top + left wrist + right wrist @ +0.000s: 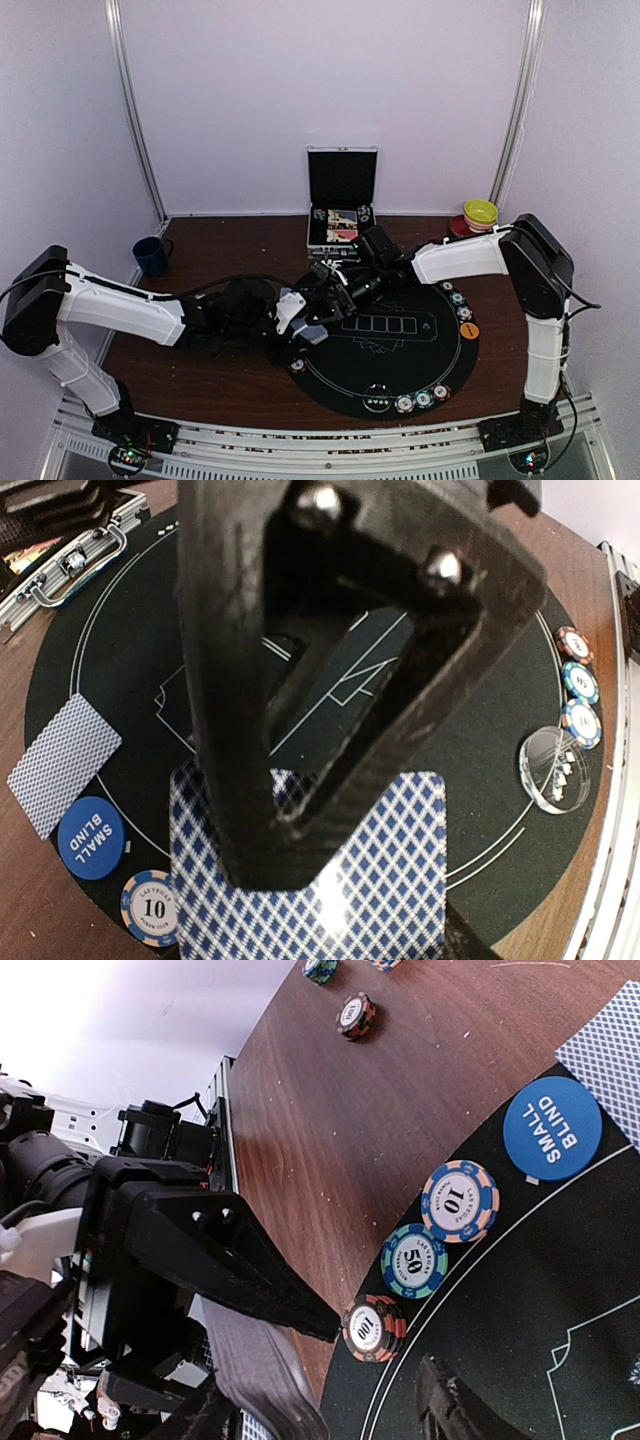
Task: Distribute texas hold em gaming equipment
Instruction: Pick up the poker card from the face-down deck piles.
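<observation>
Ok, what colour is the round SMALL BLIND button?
The SMALL BLIND button is blue with white lettering. It shows best in the right wrist view.

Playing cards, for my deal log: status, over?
Left claw shut on blue-backed playing card over round black mat's edge. Right claw close beside, jaws unclear. Round blue SMALL BLIND button nearby.

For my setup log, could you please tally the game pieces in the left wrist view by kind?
Cards: 2
Chips: 4
Blue button: 1
Clear disc: 1
Total: 8
</observation>
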Robot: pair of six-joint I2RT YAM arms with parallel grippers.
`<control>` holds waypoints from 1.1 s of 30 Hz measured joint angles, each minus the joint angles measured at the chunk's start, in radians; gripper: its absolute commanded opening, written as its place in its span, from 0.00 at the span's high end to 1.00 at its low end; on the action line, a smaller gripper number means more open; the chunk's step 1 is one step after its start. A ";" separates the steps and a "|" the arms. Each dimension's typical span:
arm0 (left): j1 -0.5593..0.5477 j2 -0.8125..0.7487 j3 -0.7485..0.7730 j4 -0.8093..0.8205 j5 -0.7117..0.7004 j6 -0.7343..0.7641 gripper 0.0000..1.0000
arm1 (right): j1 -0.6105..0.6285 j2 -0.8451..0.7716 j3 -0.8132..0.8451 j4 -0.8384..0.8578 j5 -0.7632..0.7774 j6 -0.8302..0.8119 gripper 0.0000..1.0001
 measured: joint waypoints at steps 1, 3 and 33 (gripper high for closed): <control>0.000 -0.001 0.000 0.002 0.001 0.000 0.48 | 0.003 0.003 0.002 -0.002 -0.001 -0.002 0.39; 0.000 -0.002 0.000 0.004 0.002 0.000 0.48 | 0.006 0.008 0.005 -0.007 -0.004 -0.006 0.39; 0.001 -0.002 -0.007 -0.018 -0.010 0.000 0.48 | -0.017 0.020 0.078 -0.201 0.012 -0.171 0.77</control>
